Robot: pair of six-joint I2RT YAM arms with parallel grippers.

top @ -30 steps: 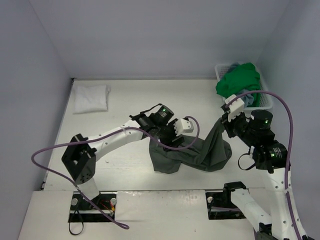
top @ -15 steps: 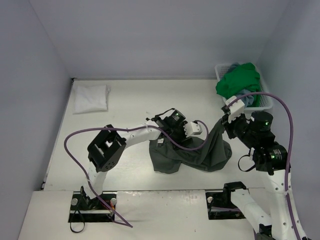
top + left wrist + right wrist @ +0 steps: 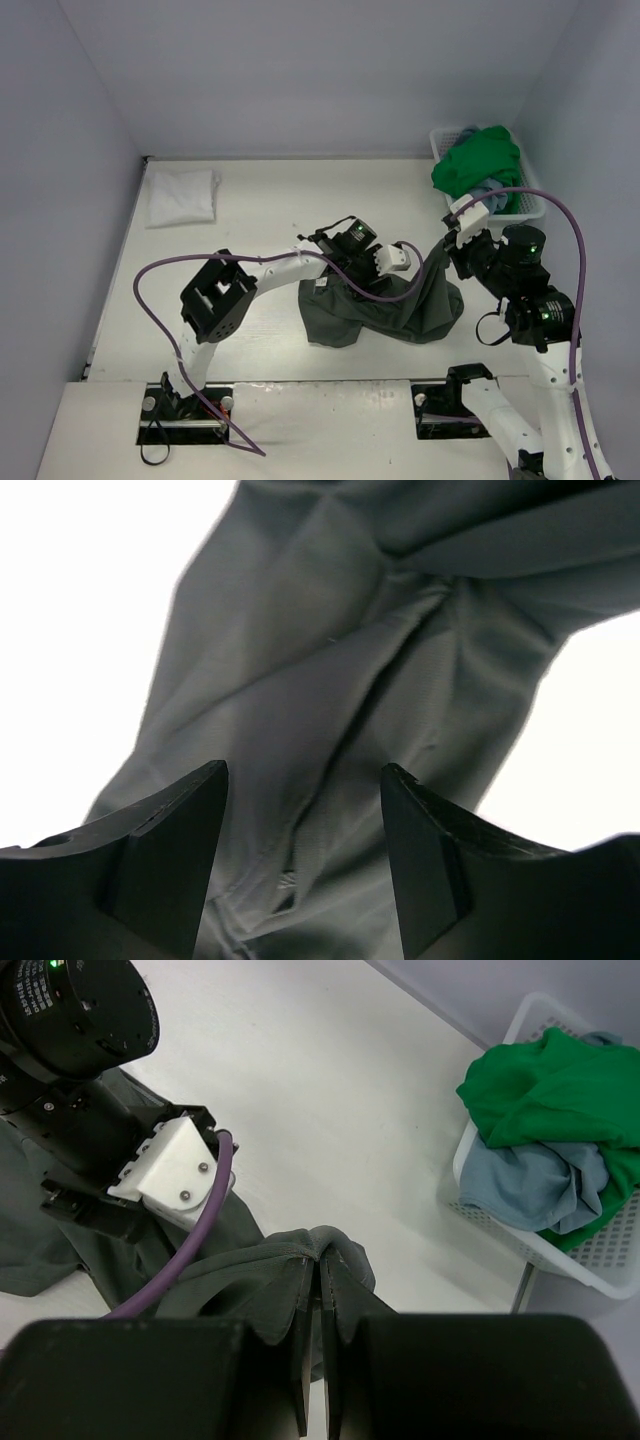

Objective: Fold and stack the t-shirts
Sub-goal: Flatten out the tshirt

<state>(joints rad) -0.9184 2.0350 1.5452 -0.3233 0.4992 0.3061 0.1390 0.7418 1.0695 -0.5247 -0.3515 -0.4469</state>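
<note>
Here, the olive shirt (image 3: 385,310) lies crumpled near the middle of the table (image 3: 260,190), between the two arms, with one edge raised toward the right. The right gripper (image 3: 321,1260) has its fingers pressed together on a lifted fold of that cloth, and the shirt hangs from it in a slack ridge down to the tabletop. The left gripper (image 3: 303,780) hovers over the shirt's upper part with its fingers apart. Its wrist view shows creased grey-green cloth across the gap between them; whether the tips touch it cannot be told. A purple cable (image 3: 385,297) from the left arm loops over the shirt. The white shirt (image 3: 182,196) lies folded flat at the far left corner of the table, well apart from both arms. The green shirt (image 3: 478,165) is heaped in the basket (image 3: 600,1250) at the far right and spills over its near rim. The blue shirt (image 3: 530,1185) is bunched beneath it.
</note>
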